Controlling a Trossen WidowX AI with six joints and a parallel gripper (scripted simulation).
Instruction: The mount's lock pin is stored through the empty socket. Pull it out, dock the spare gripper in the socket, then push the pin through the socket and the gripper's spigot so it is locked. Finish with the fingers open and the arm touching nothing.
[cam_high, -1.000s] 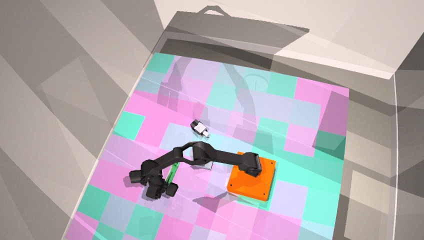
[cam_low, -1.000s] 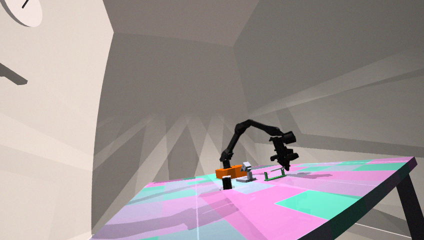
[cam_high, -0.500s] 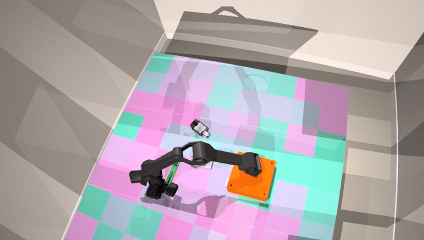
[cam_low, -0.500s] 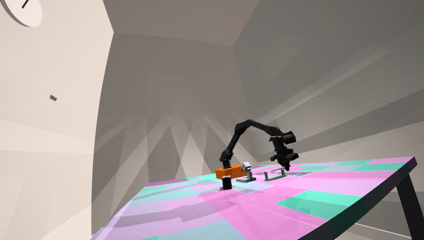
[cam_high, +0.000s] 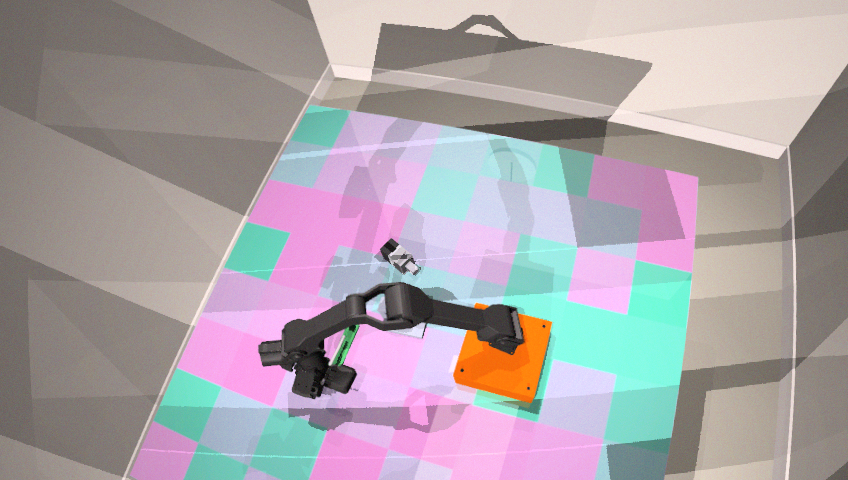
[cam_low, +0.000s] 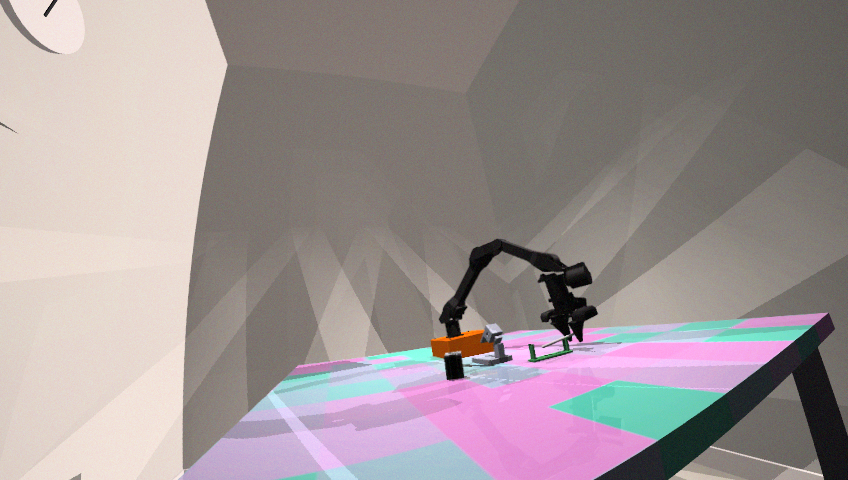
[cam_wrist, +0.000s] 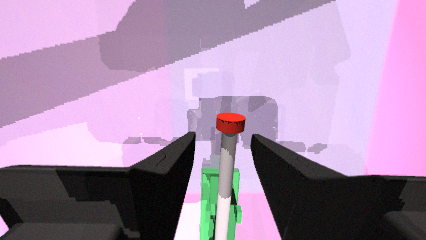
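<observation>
The lock pin (cam_low: 556, 341) (cam_wrist: 225, 172) is out of the mount (cam_high: 410, 330) (cam_low: 499, 352), lying over the green cradle (cam_high: 343, 347) (cam_low: 550, 357) (cam_wrist: 212, 172) at the mount's left in the top view; its red head (cam_wrist: 230, 123) shows between the fingers in the wrist view. The gripper (cam_high: 308, 380) (cam_low: 571, 340) (cam_wrist: 223, 139) has its jaws parted to a middling width, with a gap on either side of the pin, so it holds nothing. The likely trouble is in the release: should the pin be only partly borne by the cradle's posts, it could roll or tip off, and a sideways withdrawal could catch the shaft or head with a finger and carry it along. Lifting straight up with both gaps kept seems the safer course. A skewed pin would also be awkward to pick up later for locking. The spare gripper (cam_high: 399, 257) (cam_low: 454, 365) stands undocked, on the far side of the mount in the top view. There the arm covers most of the mount and hides the pin. The wrist view cuts off the pin's lower end, and the exterior view is too small to tell whether the pin sits properly on both posts. The socket's bore cannot be made out.
</observation>
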